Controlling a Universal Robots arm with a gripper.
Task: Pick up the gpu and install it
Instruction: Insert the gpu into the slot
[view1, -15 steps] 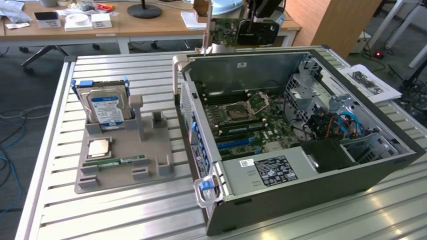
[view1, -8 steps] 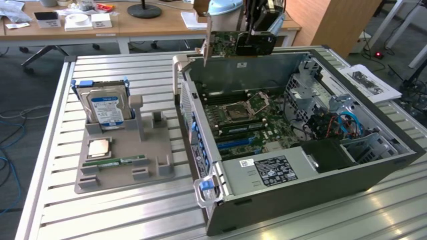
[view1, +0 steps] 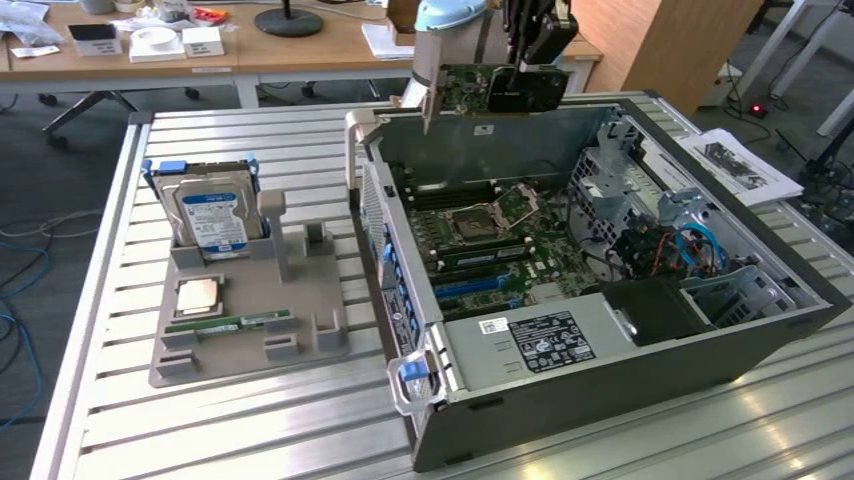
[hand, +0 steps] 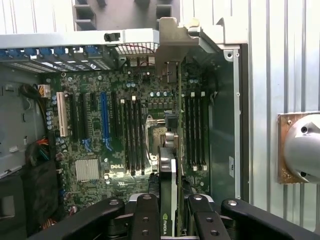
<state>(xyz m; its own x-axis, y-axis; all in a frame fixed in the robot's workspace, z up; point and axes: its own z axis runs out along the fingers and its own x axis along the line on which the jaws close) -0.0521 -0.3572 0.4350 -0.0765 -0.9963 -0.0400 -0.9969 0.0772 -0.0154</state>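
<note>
— Where does the job stand?

— About halfway, I'd say. The pick-up is done: the graphics card (view1: 481, 88) hangs in the air in the upper middle of the exterior view, above the far wall of the open computer case (view1: 601, 400). It touches neither the tabletop (view1: 200, 430) nor the case.

— And the jaws?

— Closed narrowly on the card, pinching it by its upper edge. In the wrist view the black fingers (hand: 145, 215) press on either side of the board, which hangs edge-on below them with its silver end bracket (hand: 172, 45) at the far end.

— So nothing is plugged in?

— Not yet. The card is well above the motherboard (view1: 534, 240) and its connector meets no slot. The long slots, the blue one (view1: 467, 288) among them, all lie bare on the near half of the board. As I read it, the lowering, the lining-up and the push home are all left to do.

— What else is there?

— On the left of the exterior view the grey holder (view1: 307, 340) carries the hard drive (view1: 214, 215) upright, with a processor chip (view1: 198, 295) and a green memory stick (view1: 247, 323) lying flat in front of it. The jaws are well apart from all three.

— Is the card level?

— It looks roughly upright, long edge horizontal; I cannot judge finer tilt than that.
</note>
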